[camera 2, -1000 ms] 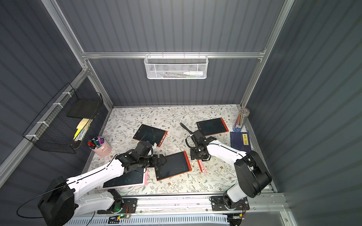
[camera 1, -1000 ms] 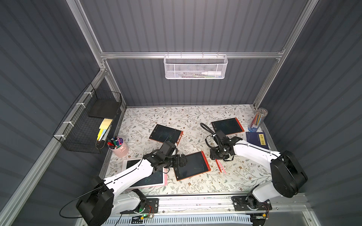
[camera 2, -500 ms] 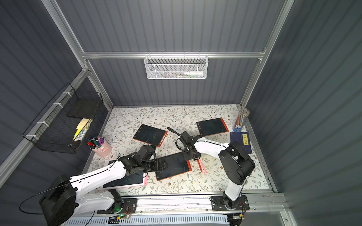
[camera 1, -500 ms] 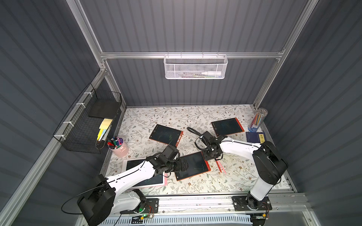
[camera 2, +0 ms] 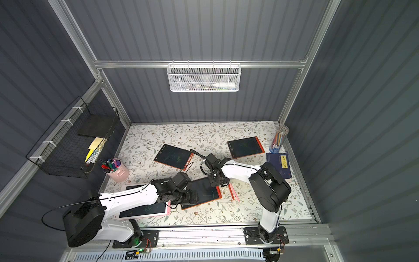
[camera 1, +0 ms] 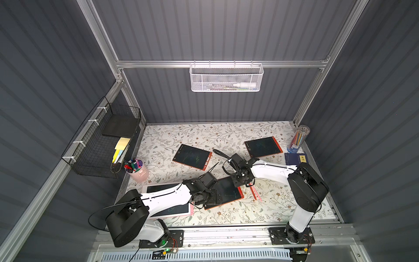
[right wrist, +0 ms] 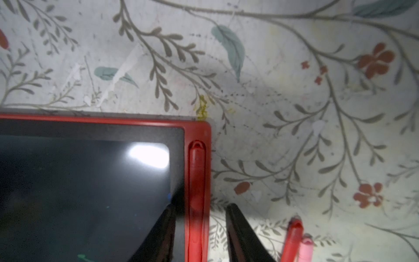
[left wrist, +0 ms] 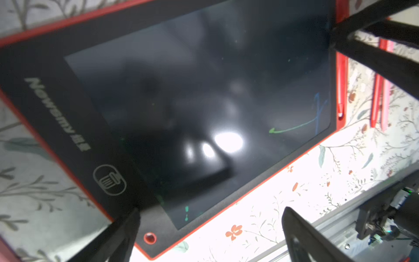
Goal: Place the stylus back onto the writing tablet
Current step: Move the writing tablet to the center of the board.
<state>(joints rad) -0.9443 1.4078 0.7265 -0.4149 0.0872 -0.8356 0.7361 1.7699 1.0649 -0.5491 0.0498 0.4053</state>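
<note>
The red-framed writing tablet [camera 1: 227, 192] [camera 2: 204, 190] lies flat at the front middle of the table. A red stylus [right wrist: 196, 172] [left wrist: 341, 74] lies in the slot along its right edge. My right gripper [right wrist: 200, 208] [camera 1: 241, 182] hangs open over that edge. One finger stands over the bezel and the other over the table, with a gap to the stylus on each side. My left gripper [left wrist: 210, 226] [camera 1: 215, 197] is wide open over the tablet's near-left corner and holds nothing.
A loose red stylus [right wrist: 292, 240] and a pink one [right wrist: 306, 249] lie on the table just right of the tablet. Two more red tablets [camera 1: 192, 156] [camera 1: 263, 146] lie farther back. A pink tablet [camera 1: 172, 212], a marker cup [camera 1: 137, 171], a blue book [camera 1: 295, 158] and a pencil tube [camera 1: 298, 137] stand around.
My right gripper has moved left from above the loose styluses to the tablet's right edge, and its jaws have narrowed. The left arm shifted slightly and stayed wide open.
</note>
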